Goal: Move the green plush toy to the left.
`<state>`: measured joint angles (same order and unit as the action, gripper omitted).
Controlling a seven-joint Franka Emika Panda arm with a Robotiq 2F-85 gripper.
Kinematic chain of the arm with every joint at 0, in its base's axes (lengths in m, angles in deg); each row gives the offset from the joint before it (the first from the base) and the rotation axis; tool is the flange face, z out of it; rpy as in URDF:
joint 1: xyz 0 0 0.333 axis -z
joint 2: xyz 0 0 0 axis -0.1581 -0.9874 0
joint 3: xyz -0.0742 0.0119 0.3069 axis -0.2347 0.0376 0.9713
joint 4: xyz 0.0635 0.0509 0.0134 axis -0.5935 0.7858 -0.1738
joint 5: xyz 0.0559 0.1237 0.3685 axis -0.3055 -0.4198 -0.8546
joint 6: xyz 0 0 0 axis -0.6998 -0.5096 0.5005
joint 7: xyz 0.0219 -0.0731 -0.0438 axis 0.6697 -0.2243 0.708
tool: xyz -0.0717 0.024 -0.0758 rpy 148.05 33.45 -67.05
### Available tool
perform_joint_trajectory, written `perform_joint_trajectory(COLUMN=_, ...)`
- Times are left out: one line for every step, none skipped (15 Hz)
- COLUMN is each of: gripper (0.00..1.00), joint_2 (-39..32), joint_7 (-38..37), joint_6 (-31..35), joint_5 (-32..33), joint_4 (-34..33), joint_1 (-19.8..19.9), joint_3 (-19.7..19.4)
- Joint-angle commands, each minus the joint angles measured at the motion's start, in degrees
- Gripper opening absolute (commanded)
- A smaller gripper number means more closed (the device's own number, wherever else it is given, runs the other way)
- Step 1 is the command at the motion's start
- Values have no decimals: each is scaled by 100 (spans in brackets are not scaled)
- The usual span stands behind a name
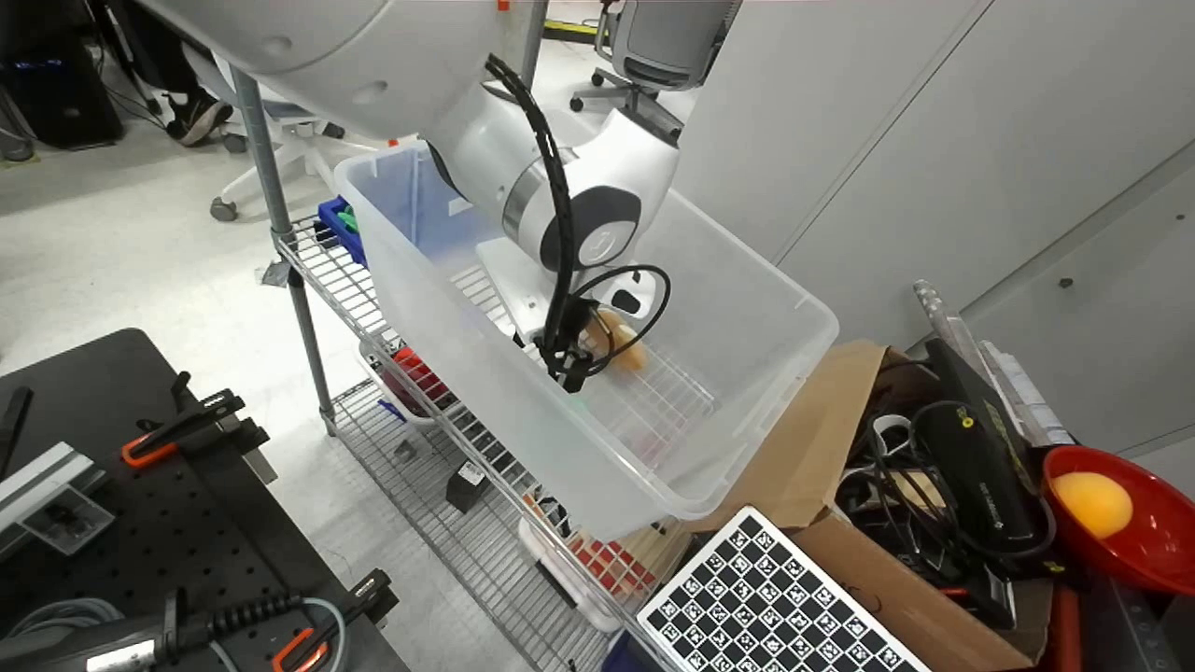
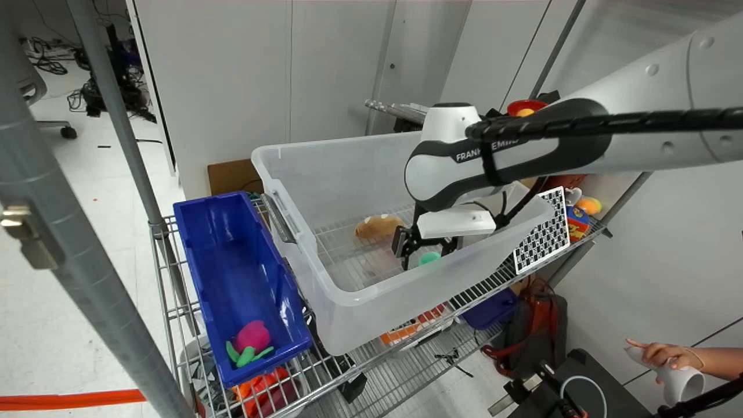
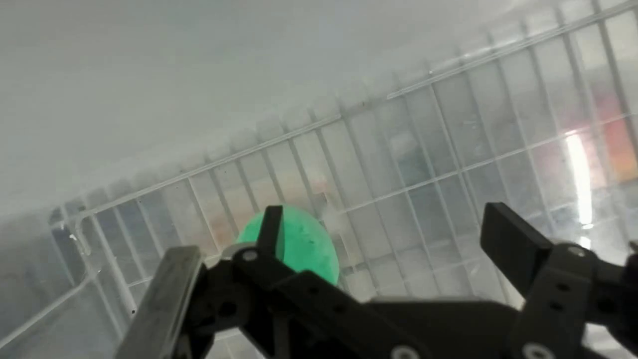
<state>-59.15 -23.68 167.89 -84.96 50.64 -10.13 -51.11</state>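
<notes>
Green toy (image 2: 429,257) inside tub (image 2: 348,298), on its floor (plush or not, cannot tell). Gripper (image 3: 386,224) within tub, near toy, fingers (image 3: 270,232) spread, nothing clasped. Wrist view: one finger overlaps toy, toy off-centre. Likely trouble: lowering as aligned, finger could press toy or knock it toward tub's wall; closing now might miss or pinch only its edge.

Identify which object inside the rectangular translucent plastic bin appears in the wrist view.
The rounded green object, partly hidden behind the tool; the oblong brown object shows in both exterior views but not there.
</notes>
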Motion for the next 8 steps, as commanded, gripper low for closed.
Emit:
perform_joint_trajectory(gripper=100, joint_2=-501, joint_7=-265, joint_6=-31, joint_5=170, joint_4=-696, joint_1=-191, joint_3=-248)
perform_joint_trajectory(gripper=100, joint_2=-591, joint_7=-309, joint_6=-68, joint_5=204, joint_4=-817, joint_1=-219, joint_3=-316)
perform_joint_trajectory(gripper=100, joint_2=-677, joint_7=-362, joint_6=-143, joint_5=238, joint_4=-941, joint_1=-232, joint_3=-383)
perform_joint_trajectory(gripper=100, joint_2=-746, joint_7=-411, joint_6=-229, joint_5=267, joint_4=-1047, joint_1=-235, joint_3=-433)
perform_joint_trajectory(gripper=100, joint_2=-827, joint_7=-481, joint_6=-289, joint_5=319, joint_4=-1138, joint_1=-243, joint_3=-508)
perform_joint_trajectory(gripper=100, joint_2=-889, joint_7=-567, joint_6=-388, joint_5=397, joint_4=-1218, joint_1=-262, joint_3=-588)
perform_joint_trajectory(gripper=100, joint_2=-965, joint_7=-663, joint_6=-584, joint_5=496, joint_4=-1290, joint_1=-296, joint_3=-686)
perform_joint_trajectory(gripper=100, joint_2=-1036, joint_7=-704, joint_6=-764, joint_5=553, joint_4=-1369, joint_1=-290, joint_3=-726)
